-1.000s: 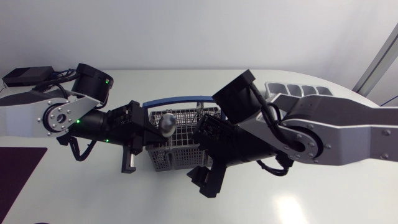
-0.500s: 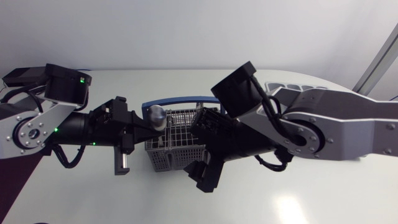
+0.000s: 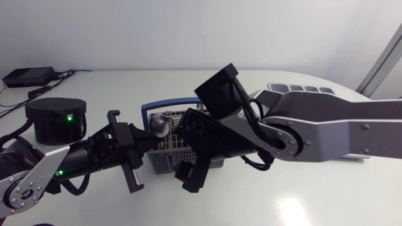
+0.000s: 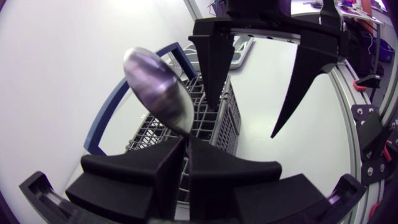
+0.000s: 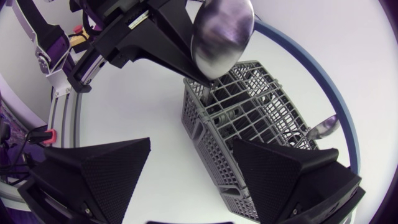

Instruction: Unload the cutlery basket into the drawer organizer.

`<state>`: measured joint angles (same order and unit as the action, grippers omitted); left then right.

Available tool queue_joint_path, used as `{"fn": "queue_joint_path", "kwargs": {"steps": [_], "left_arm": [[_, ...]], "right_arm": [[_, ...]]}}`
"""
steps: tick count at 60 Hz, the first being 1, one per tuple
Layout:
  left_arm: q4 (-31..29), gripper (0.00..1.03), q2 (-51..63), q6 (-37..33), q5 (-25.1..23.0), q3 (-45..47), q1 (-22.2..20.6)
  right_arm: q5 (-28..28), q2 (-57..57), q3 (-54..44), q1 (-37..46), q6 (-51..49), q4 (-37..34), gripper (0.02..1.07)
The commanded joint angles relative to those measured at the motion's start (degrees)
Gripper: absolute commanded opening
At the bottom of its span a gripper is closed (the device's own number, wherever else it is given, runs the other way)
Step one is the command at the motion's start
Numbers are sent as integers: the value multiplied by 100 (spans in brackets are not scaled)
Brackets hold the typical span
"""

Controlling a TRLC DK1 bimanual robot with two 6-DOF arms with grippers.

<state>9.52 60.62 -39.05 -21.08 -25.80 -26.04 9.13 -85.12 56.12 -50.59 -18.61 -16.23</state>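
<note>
The left claw (image 4: pixel 185 146) pinched the spoon (image 4: pixel 158 87) by its neck, bowl up, over a corner of the basket (image 3: pixel 162 160) at mid-desk (likely to carry it to the organizer (image 3: pixel 295 88) at the desk's far right edge); the right claw (image 5: pixel 193 146) hung spread over the basket

Two arms, left arm (image 3: pixel 69 163) and right arm (image 3: pixel 326 132), with one two-fingered gripper apiece. One cutlery basket (image 3: pixel 162 157) of grey mesh with a single blue handle (image 4: pixel 102 121), near the middle of the table (image 3: pixel 314 188). Two spoons: a first spoon (image 3: pixel 158 125) clamped in the left gripper (image 4: pixel 185 146), a second spoon (image 5: pixel 324 127) poking over the basket's rim. Further cutlery inside impossible to count. Nothing in the right gripper (image 5: pixel 193 146), fingers spread. One drawer organizer (image 3: pixel 295 88) at the table's far right edge. One flat black box (image 3: pixel 28 76) at its far left corner.
</note>
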Motion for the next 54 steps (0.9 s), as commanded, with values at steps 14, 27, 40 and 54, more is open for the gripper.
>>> {"fn": "queue_joint_path", "kwargs": {"steps": [14,27,40,54], "left_arm": [[630,20,-15,284,535,348,-252],[1034,19,108,398,807,313,-217],[1342,19,99,556,992,418,-199],[1562,19,-103,758,1264,805,-358]], "right_arm": [[54,-400,-171,5,51,243,98],[-42,-532,-180,31,59,498,98],[-113,-672,-171,154,121,718,98],[-60,-892,31,286,226,718,98]]}}
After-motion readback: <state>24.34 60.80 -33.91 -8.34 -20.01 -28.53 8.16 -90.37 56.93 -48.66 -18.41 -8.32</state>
